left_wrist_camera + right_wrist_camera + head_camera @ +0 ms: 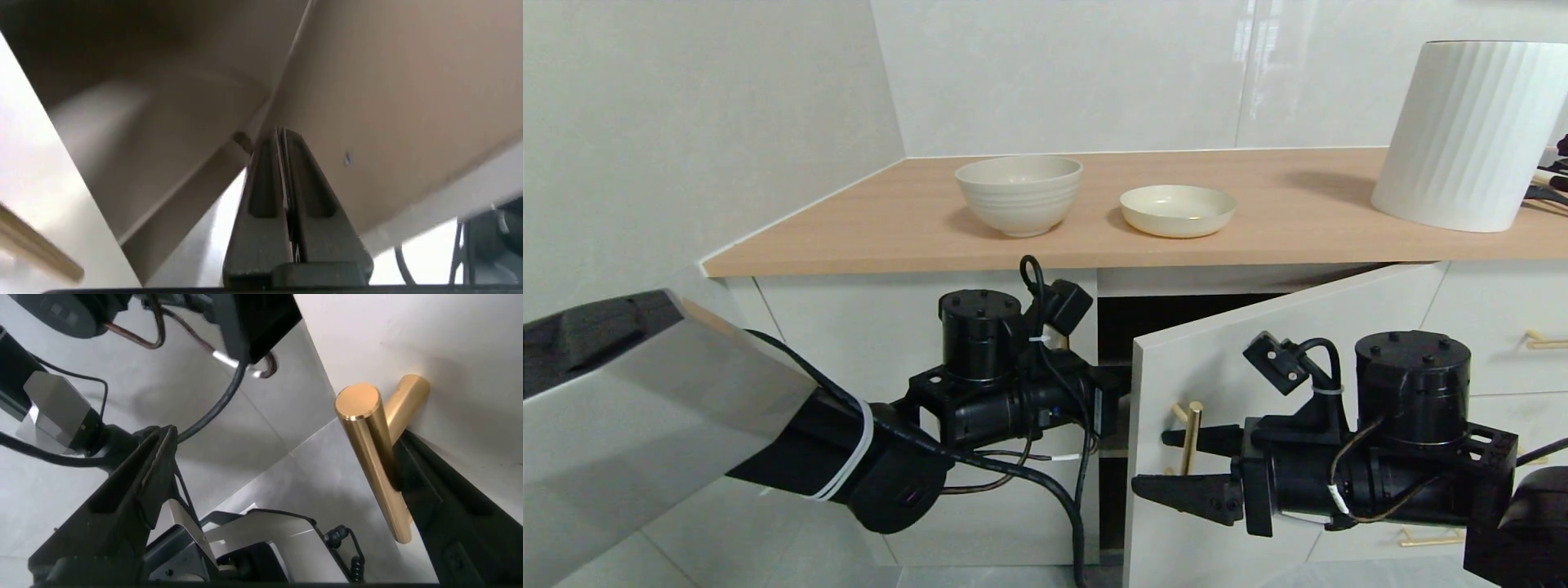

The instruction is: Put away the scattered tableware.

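A deep cream bowl (1018,194) and a shallow cream dish (1177,210) stand side by side on the wooden counter (866,237). Below them a white cabinet door (1258,367) stands partly ajar. My right gripper (1176,465) is open at the door's front, its fingers on either side of the gold handle (1192,429). In the right wrist view the handle (372,457) lies between the spread fingers (143,490). My left gripper (1112,396) pokes into the dark gap at the door's edge. Its fingers (282,188) are pressed together, with nothing held.
A tall white ribbed container (1470,135) stands at the counter's right end, with some utensils (1547,180) behind it. Drawers with gold handles (1543,339) sit to the right of the door. A tiled wall bounds the left side and back.
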`<state>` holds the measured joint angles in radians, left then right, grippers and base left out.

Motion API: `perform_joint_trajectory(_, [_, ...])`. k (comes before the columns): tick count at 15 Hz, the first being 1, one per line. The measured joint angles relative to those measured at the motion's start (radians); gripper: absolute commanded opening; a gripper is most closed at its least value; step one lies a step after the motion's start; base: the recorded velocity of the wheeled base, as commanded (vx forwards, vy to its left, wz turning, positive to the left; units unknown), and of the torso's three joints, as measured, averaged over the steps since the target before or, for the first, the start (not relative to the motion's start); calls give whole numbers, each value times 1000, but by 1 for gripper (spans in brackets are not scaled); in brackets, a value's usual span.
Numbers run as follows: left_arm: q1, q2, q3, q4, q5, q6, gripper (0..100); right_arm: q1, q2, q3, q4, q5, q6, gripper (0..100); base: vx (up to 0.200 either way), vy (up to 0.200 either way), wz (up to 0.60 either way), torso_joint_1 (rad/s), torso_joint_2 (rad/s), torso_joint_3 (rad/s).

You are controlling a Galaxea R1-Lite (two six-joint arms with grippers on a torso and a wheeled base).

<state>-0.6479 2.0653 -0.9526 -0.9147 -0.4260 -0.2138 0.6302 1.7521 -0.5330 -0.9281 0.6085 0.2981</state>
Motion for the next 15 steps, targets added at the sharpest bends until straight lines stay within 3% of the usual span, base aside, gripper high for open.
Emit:
perform_joint_trajectory(7, [-40, 63, -4, -148, 13, -1, 0, -38, 9, -2, -1, 7, -1, 100, 0, 0, 0, 0, 0, 0])
perform_joint_trajectory(15, [-48, 51, 18, -161, 41, -3, 0, -171, -3, -16, 5, 6, -2, 100, 0, 0, 0, 0, 0, 0])
